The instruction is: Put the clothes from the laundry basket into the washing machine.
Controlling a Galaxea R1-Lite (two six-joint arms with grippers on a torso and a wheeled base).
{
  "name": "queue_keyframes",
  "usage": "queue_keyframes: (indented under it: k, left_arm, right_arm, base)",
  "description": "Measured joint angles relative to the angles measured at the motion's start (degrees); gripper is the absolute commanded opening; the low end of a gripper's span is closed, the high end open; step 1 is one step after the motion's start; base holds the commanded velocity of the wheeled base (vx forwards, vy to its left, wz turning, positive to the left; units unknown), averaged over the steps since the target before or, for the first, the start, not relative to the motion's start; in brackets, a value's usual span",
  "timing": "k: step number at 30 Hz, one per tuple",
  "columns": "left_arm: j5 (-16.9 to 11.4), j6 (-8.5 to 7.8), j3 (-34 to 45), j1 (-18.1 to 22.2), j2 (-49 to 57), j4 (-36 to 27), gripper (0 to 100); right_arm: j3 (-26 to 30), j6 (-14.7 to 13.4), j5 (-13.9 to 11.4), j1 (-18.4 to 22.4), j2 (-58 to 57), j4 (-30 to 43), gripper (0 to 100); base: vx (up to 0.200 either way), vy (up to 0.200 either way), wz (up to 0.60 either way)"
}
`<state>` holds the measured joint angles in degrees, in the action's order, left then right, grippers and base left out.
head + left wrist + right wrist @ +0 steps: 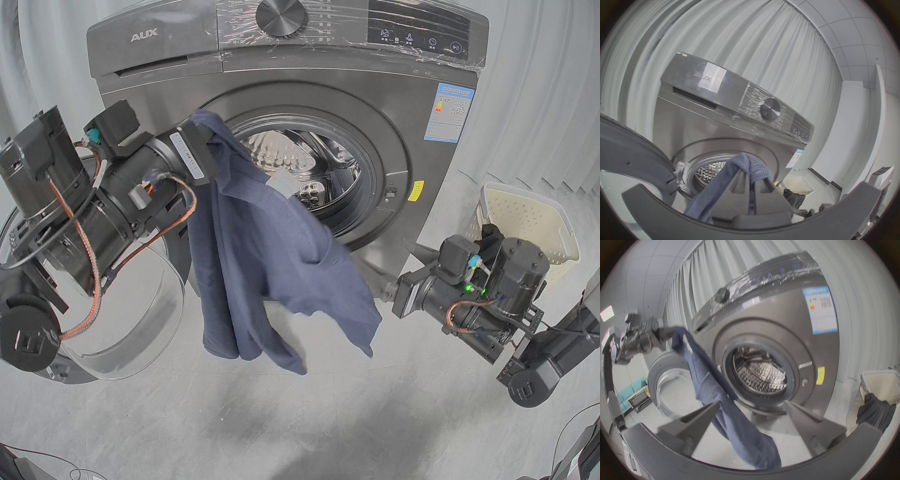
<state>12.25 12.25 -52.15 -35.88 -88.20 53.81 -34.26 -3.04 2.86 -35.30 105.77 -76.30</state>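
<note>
While the shirt (275, 250) hangs before the open washer (400, 144) in the head view, the left jaws pinch its top. Left wrist view: these jaws squeeze the shirt. Right wrist view: the right jaws gape, empty; a dark cloth (875, 413) drapes the basket (881, 382).

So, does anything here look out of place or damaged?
Nothing looks damaged or spilled. One dark garment hangs over the rim of the laundry basket instead of lying inside, and the blue garment dangles from the left end effector, outside the drum.
</note>
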Motion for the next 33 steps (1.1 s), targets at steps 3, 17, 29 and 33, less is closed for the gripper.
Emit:
queue_keyframes:
  k: [3, 17, 29, 33]
  left_arm:
    - [-0.40, -0.18, -1.34, -1.96, -1.21, 0.05, 0]
    - [-1.45, -0.57, -5.45, -5.74, -5.05, -0.09, 0]
    - [-2.24, -0.65, -6.06, -7.17, -5.29, 0.05, 0]
    - [-2.32, -0.66, -6.06, -7.51, -5.07, 0.06, 0]
  right_arm:
    - [1.29, -0.05, -0.13, -0.06, 2.58, -0.22, 100]
    - [-7.61, 0.41, -1.74, -2.65, 15.48, -4.90, 100]
    - [-14.53, 0.68, -1.96, -5.24, 21.49, -3.90, 100]
    - [-19.35, 0.72, -1.54, -4.72, 24.75, -2.99, 100]
  base:
    - [0.000, 0.000, 0.00]
    - [0.000, 0.000, 0.00]
    - [0.000, 0.000, 0.00]
    - [0.000, 0.000, 0.00]
